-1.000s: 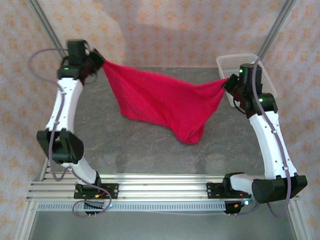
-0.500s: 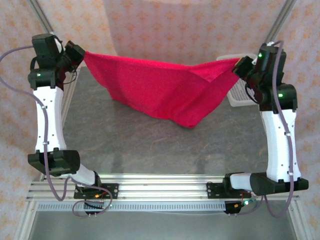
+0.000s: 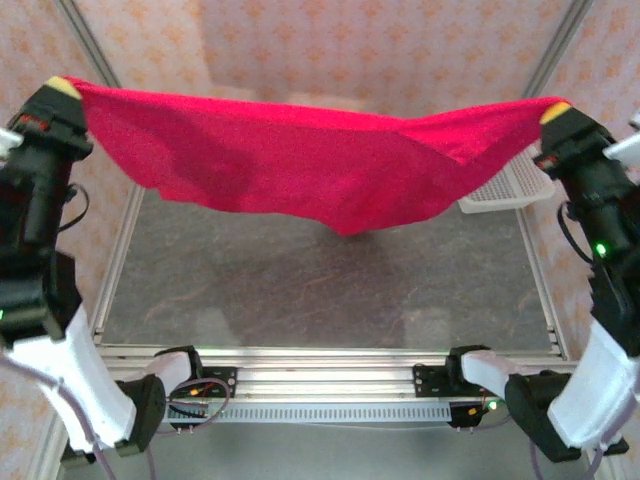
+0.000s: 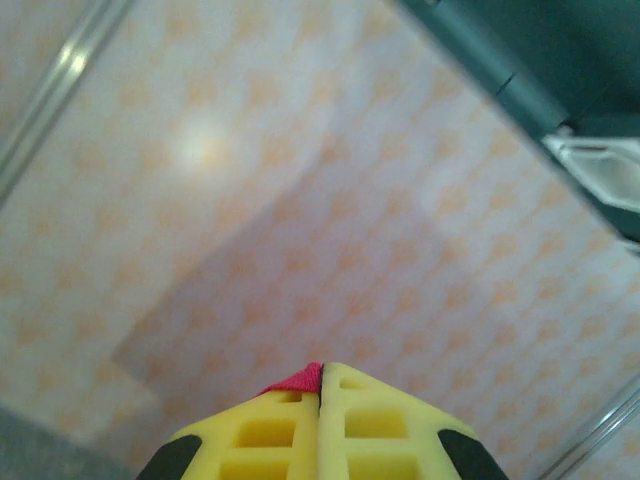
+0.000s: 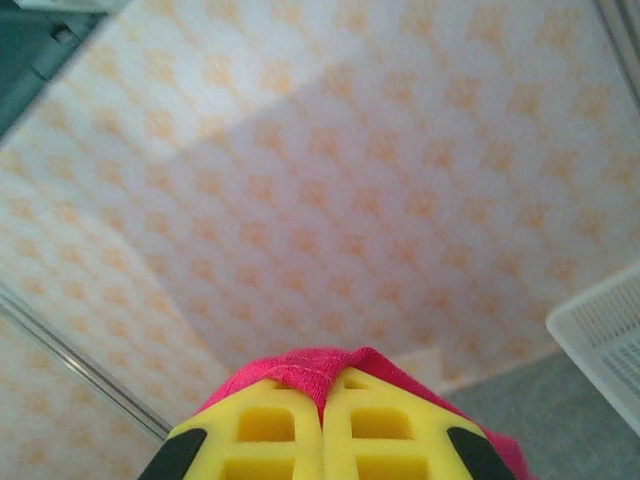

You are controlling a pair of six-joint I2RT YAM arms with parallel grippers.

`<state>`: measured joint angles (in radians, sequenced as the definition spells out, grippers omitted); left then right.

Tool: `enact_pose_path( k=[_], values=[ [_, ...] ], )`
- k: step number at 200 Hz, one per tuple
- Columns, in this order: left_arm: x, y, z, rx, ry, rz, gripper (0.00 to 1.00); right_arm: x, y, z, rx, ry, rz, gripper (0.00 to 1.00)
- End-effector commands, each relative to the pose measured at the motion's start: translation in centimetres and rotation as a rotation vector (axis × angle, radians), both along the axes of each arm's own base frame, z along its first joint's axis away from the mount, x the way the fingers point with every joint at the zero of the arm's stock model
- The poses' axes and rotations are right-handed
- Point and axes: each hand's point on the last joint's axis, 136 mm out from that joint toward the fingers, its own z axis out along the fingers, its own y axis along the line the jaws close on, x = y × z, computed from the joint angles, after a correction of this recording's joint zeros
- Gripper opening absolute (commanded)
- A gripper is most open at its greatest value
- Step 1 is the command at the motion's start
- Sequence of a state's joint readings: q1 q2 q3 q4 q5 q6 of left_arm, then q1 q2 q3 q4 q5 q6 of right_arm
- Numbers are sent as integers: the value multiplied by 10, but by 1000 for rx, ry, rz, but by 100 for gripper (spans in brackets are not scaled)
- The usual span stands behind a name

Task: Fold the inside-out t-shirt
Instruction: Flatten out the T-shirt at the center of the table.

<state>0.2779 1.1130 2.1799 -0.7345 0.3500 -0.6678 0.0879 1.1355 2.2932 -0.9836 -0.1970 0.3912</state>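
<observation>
Jaws of our left gripper (image 3: 62,88) are pressed together on one corner of the t-shirt (image 3: 300,165), up at ten o'clock. We see the red cloth stretched wide between both arms, sagging in the air above the table (image 3: 320,290). At two o'clock our right gripper (image 3: 556,110) pinches the other corner, with the white basket (image 3: 505,188) lying under that end.

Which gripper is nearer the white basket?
The right gripper, shut on the t-shirt corner on the basket side; the left gripper holds the opposite corner.
</observation>
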Motion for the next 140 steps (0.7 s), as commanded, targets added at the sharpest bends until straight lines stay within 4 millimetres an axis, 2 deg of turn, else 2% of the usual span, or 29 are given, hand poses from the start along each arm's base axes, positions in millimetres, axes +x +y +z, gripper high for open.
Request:
enact_pose_path(
  k=[1, 23, 26, 42, 58, 74, 96, 127, 140],
  values=[
    [16, 22, -4, 28, 35, 103, 0, -5, -12, 11, -5, -35, -67, 0],
    [35, 24, -7, 30, 63, 87, 0, 8, -15, 11, -22, -28, -92, 0],
    [39, 25, -8, 28, 68, 82, 0, 20, -15, 8, -28, -7, -96, 0],
    [71, 28, -22, 11, 116, 45, 0, 50, -17, -1, -43, 35, -121, 0],
    [114, 36, -50, -21, 189, 15, 0, 93, -14, -20, -62, 108, -124, 0],
    [163, 44, -94, -60, 288, -29, 0, 141, -8, -48, -81, 201, -113, 0],
    [230, 48, -170, -103, 455, -87, 0, 211, 4, -101, -92, 350, -68, 0],
    [299, 44, -277, -112, 668, -117, 0, 290, 24, -187, -60, 542, 13, 0],
    [321, 42, -322, -128, 747, -117, 0, 322, 30, -233, -37, 634, 27, 0]
  ],
)
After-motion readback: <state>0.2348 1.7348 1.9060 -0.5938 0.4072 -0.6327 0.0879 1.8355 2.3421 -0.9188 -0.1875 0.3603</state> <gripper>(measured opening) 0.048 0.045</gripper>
